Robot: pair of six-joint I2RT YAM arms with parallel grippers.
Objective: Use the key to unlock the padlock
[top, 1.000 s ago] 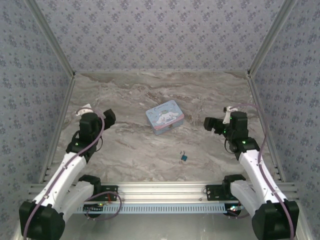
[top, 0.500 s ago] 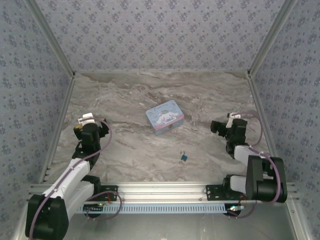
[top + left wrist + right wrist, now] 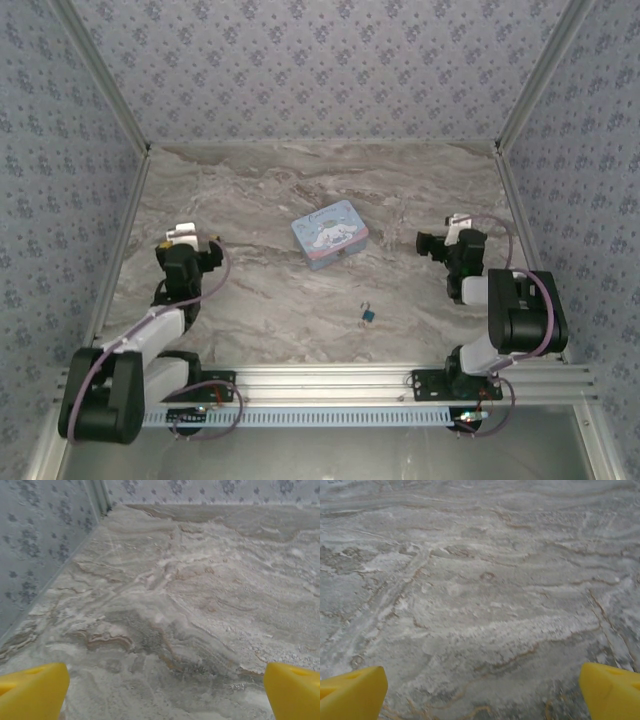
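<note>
Nearest the arm bases, the rail runs along the table edge. Beyond it the padlock lies alone on the marble, near the tin, in front of it and a little to its right, with neither arm touching it. Further in, about level with the tin, the left gripper sits well to the tin's left and the right gripper well to its right, neither pointing toward the tin. Each is released and grasps nothing: in the left wrist view the yellow fingers stand wide apart over bare marble, and the right wrist view shows the same spread. The tin stands mid-table, turned slightly askew. Behind it rises the patterned wall.
</note>
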